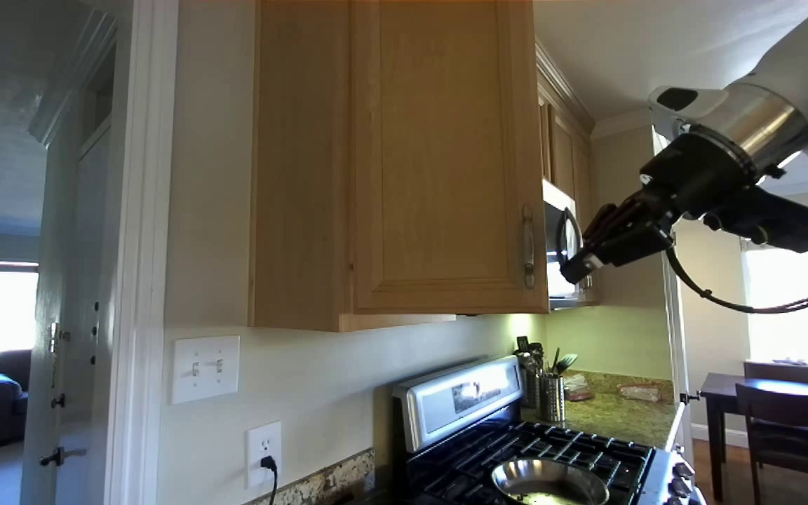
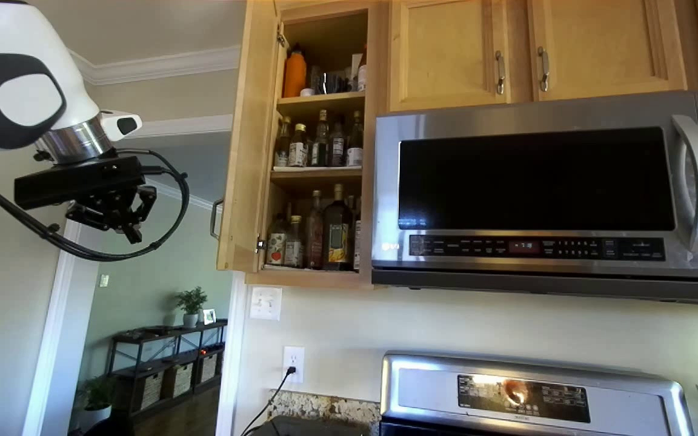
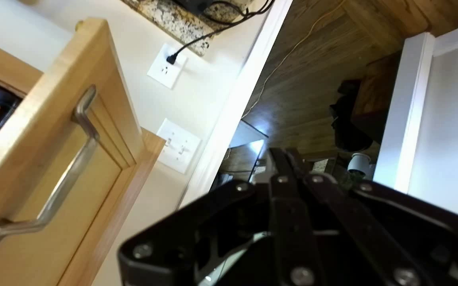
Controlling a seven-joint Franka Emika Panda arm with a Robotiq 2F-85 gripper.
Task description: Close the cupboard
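Observation:
The tall tan wood cupboard [image 2: 308, 279] has its door [image 2: 249, 151] swung open, and its shelves show in an exterior view. The door's outer panel [image 1: 439, 154] faces another exterior view, with the slim silver bar handle [image 1: 528, 245] near its lower free edge. The handle [image 3: 68, 178] and door panel [image 3: 90, 178] fill the left of the wrist view. My gripper [image 1: 578, 266] is shut and empty, its fingertips together. It hangs apart from the door, on its outer side, in an exterior view [image 2: 134, 234]. The fingertips [image 3: 286, 153] point past the door in the wrist view.
Several bottles [image 2: 337, 227] stand on the cupboard shelves. A stainless microwave [image 2: 537, 254] is to the cupboard's right, under shorter cabinets [image 2: 446, 54]. A stove [image 1: 463, 400] with a pan [image 1: 550, 480] is below. A black cable [image 2: 176, 206] loops beside my gripper. A doorway lies beyond the door.

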